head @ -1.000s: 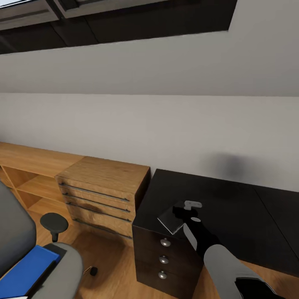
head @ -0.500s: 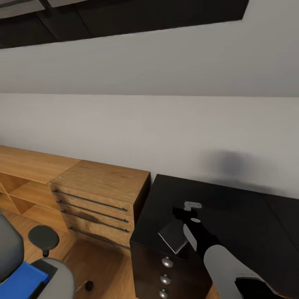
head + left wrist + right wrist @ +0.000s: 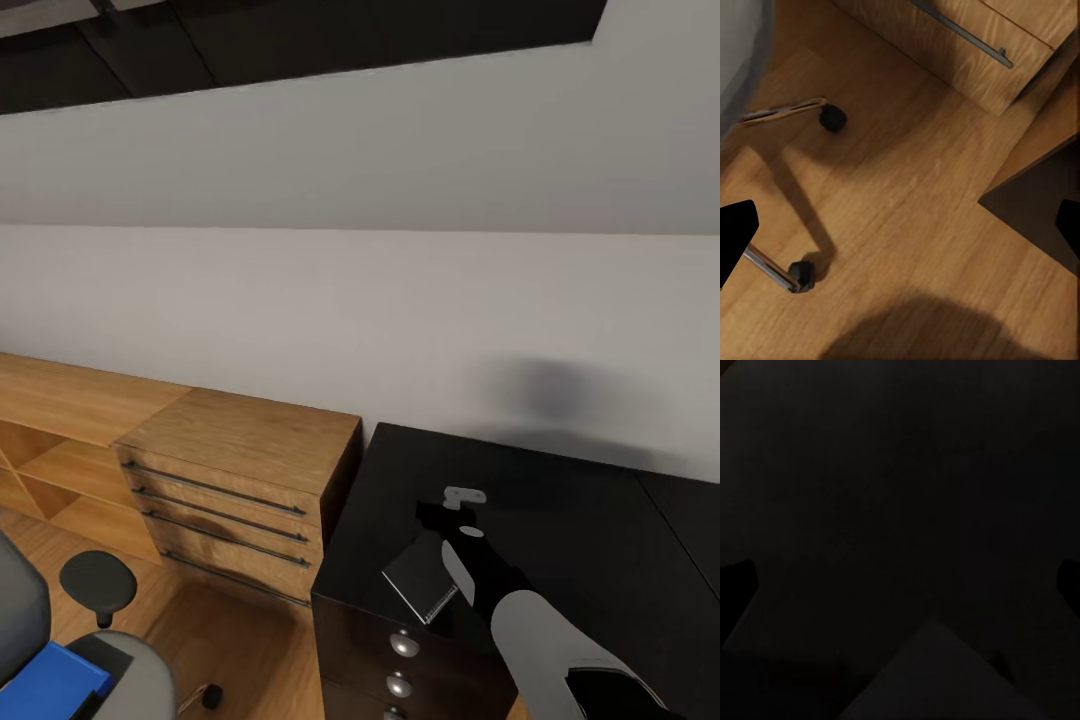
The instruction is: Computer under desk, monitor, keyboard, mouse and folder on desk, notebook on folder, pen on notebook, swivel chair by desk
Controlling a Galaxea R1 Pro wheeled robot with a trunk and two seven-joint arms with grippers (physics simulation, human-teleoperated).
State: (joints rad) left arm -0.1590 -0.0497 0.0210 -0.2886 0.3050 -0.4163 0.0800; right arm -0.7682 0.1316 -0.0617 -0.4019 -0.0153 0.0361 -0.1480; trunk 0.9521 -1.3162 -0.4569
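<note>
- Glossy black L-shaped table (image 3: 560, 500) with a three-drawer unit and round silver knobs: its visible top is bare apart from the notebook and the right arm; no monitor, keyboard or mouse lies on the part seen.
- Thin flat grey rectangular notebook (image 3: 420, 577): lying on the table near its near left corner, by the right hand (image 3: 452, 545). The hand is wide open, not holding it, though the wrist view is dark and hard to read.
- Flat bright blue folder (image 3: 45, 682): on the seat of the grey upholstered swivel chair (image 3: 120, 670), so not yet moved to the table.
- Left hand (image 3: 900, 232): fingertips wide apart, carrying nothing, above the light-wood floor (image 3: 907, 187) and the chair's castors.
- Light-wood drawer chest (image 3: 235, 470): just beside the table.
- Judgement: early stage; folder, stacking and chair placement all remain.
- Hidden: the chair is cut off at the picture's edge; the right wrist view is almost black.
</note>
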